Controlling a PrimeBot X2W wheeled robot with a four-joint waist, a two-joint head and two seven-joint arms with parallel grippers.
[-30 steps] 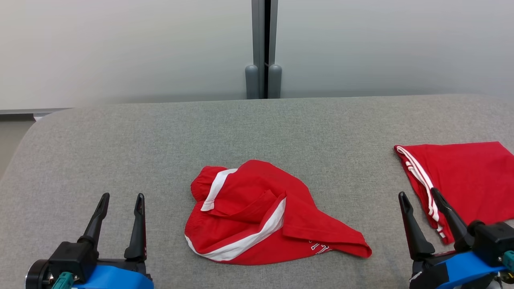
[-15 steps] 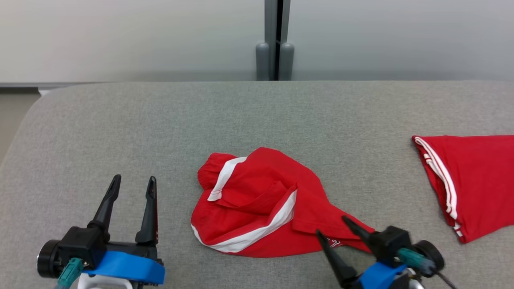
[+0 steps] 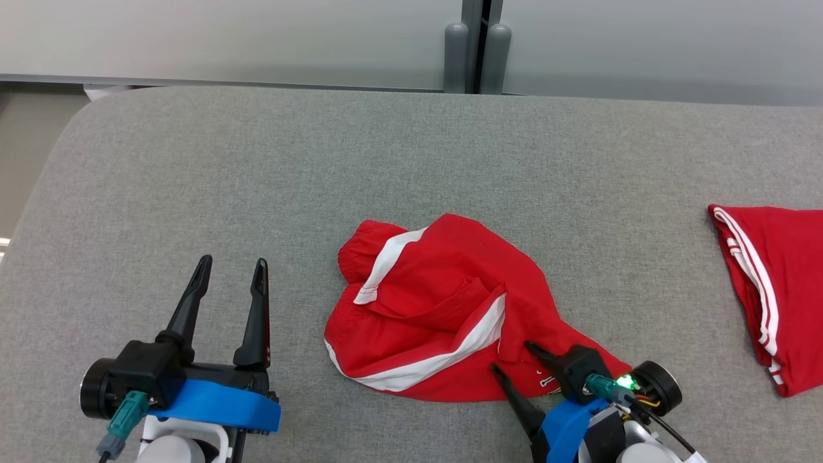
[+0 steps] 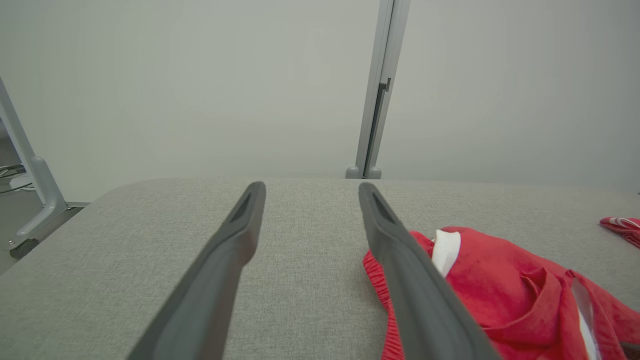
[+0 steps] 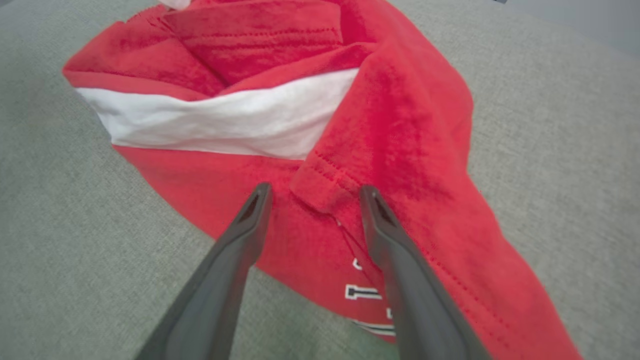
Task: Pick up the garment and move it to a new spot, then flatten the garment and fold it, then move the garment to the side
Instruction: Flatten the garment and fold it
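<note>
Grey desk [image 3: 411,161]; seemingly the pickup step. Right gripper [image 3: 511,355], jaws wide, straddles a hem at 5 o'clock of the red shorts [image 3: 437,302]; next, pinch and lift. Left gripper [image 3: 233,260] hovers wide.

Table [image 3: 257,161]: grey woven cover, flat, with a rounded far-left corner.

Two items lie directly on it.

1. Garment [image 3: 443,302]: red with white stripes, crumpled, about mid-table and toward the near edge. A gathered elastic band is bunched at its left end. A short white stripe runs down from that band, and a longer one curves along the near-left side. A stitched hem flap folds over the middle. A narrow tail trails off to the right. There is white lettering at the near edge, too small to read.

2. Folded garment [image 3: 784,289]: red, lying flat at the right, well apart from the first. Thin white stripes run along its left edge. Its right part is cut off by the frame.
</note>
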